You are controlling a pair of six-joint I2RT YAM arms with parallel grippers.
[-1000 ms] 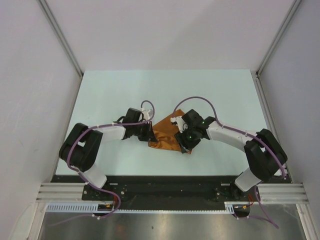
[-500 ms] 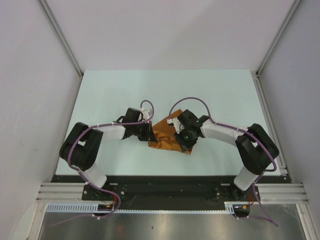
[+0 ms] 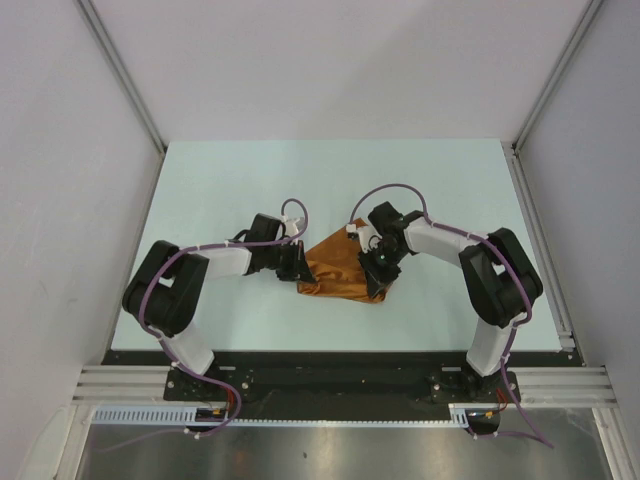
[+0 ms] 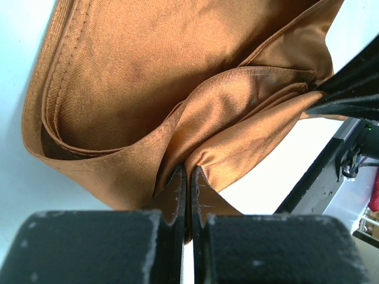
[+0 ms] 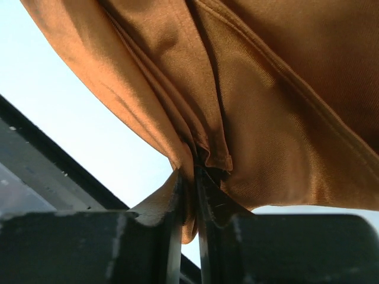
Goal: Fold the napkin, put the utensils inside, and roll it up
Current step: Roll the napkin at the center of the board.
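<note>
The rust-orange napkin lies bunched and folded over on the pale table, between my two grippers. My left gripper is at its left edge and is shut on a pinch of the cloth, the fabric puckering into the closed jaws. My right gripper is at the napkin's right edge, shut on a gathered fold that runs down between its fingers. The utensils are hidden or out of view.
The pale green table stretches behind and to both sides of the napkin. White walls with metal rails close it in. The black base rail runs along the near edge. The right gripper's black body shows in the left wrist view.
My right gripper has closed onto the napkin's right edge, and the right arm has drawn in toward the middle. The left arm and its grip have stayed put.
</note>
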